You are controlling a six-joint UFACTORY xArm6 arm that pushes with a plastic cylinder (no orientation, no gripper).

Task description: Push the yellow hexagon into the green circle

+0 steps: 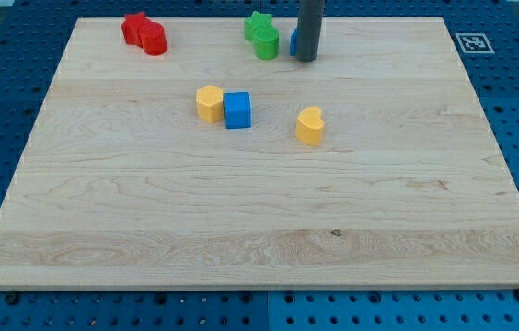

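The yellow heart [309, 126] lies nearest; my tip [306, 59] stands upright at the view's top, well apart from the yellow hexagon [209, 103], with no gripper fitted.

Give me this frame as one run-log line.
tip at view's top, right of green circle | yellow hexagon touching blue cube, apart from circle | push not begun

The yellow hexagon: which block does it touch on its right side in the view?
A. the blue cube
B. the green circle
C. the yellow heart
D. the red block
A: the yellow hexagon sits flush against the blue cube, while the yellow heart stands apart, farther to the view's right.
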